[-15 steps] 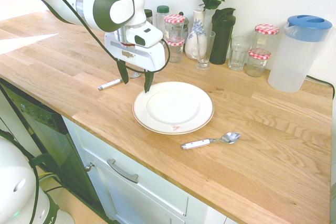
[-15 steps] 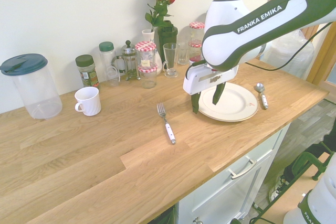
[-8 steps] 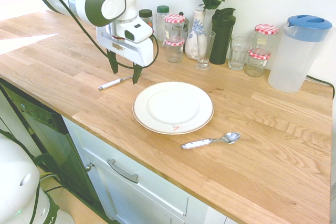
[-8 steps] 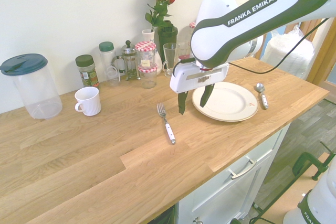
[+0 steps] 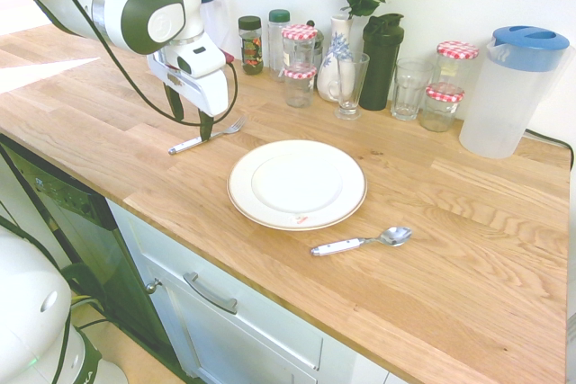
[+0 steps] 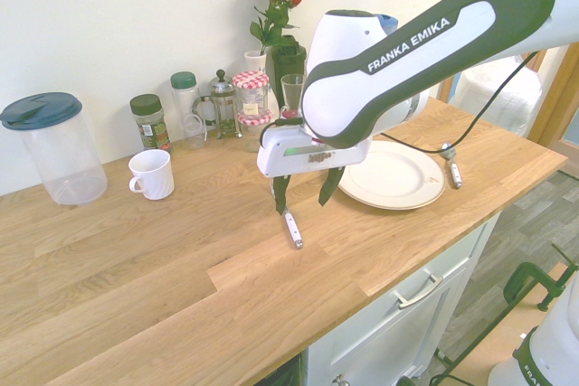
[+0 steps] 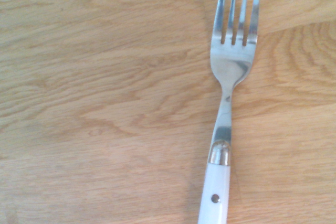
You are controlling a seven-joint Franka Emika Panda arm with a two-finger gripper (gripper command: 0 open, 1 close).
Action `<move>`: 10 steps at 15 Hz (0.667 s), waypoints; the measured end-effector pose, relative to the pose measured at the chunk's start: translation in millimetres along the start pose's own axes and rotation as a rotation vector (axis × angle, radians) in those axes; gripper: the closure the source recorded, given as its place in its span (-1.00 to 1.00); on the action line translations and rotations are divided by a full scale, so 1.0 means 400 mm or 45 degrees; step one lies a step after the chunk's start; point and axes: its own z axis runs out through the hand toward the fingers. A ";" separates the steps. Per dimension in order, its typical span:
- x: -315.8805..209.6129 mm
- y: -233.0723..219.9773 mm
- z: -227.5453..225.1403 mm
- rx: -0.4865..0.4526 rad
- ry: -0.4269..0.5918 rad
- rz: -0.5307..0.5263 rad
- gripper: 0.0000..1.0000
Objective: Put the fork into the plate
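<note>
The fork lies flat on the wooden counter, left of the plate in the first exterior view, its white handle toward the counter's front and its tines toward the wall. My gripper hangs just above the fork's middle, open, one finger on each side, holding nothing. In the second exterior view only the handle end of the fork shows below the gripper; the plate sits empty to its right. The wrist view shows the fork close up, tines and neck sharp against the wood.
A white-handled spoon lies by the plate's other side. Along the wall stand jars, glasses, a vase with roses, a dark bottle and a blue-lidded pitcher. A white mug stands further along.
The arm has moved sideways from the plate's edge to a spot over the fork. The gripper stayed open; fork, plate and spoon have not moved.
</note>
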 end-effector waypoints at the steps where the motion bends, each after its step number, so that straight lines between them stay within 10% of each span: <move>1: -0.008 -0.002 0.003 -0.011 0.020 0.022 -1.00; 6: -0.040 -0.019 0.048 -0.054 0.084 0.070 -1.00; 7: -0.042 -0.026 0.060 -0.059 0.082 0.076 1.00; 10: -0.047 -0.047 0.080 -0.068 0.066 0.092 1.00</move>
